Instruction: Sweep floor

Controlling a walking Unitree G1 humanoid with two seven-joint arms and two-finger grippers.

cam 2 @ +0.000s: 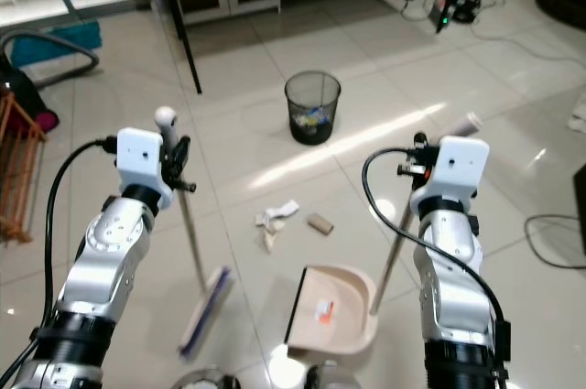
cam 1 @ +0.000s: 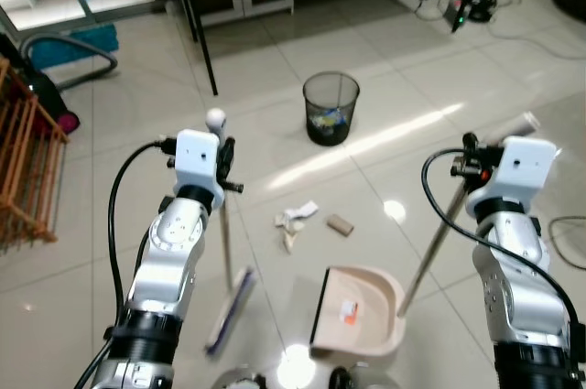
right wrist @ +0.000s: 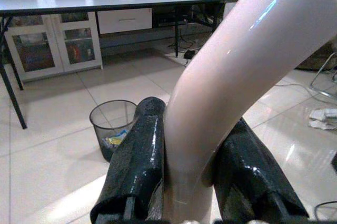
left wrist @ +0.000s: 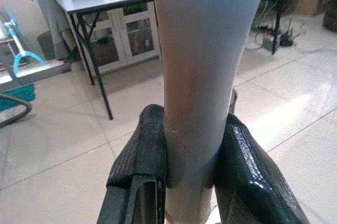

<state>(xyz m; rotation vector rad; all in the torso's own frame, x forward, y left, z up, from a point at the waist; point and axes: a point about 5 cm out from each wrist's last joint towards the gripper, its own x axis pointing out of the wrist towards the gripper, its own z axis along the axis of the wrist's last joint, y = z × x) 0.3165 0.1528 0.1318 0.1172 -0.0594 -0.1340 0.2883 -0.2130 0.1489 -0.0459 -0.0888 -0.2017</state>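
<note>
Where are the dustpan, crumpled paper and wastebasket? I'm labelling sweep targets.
dustpan (cam 1: 366, 302): left eye view, its pink tray.
crumpled paper (cam 1: 295, 218): left eye view, its white middle.
wastebasket (cam 1: 330, 96): left eye view, its mesh wall.

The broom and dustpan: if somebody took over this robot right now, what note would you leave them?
Left end effector: shut on the broom handle, brush head on the tiles.
Right end effector: shut on the dustpan handle; pan sits on the floor, a small orange-and-white label stuck inside.
Crumpled paper and a small brown piece lie ahead of the pan, unswept.
Wastebasket stands further on.
Left: sweep both into the pan, probably empty it there.
</note>
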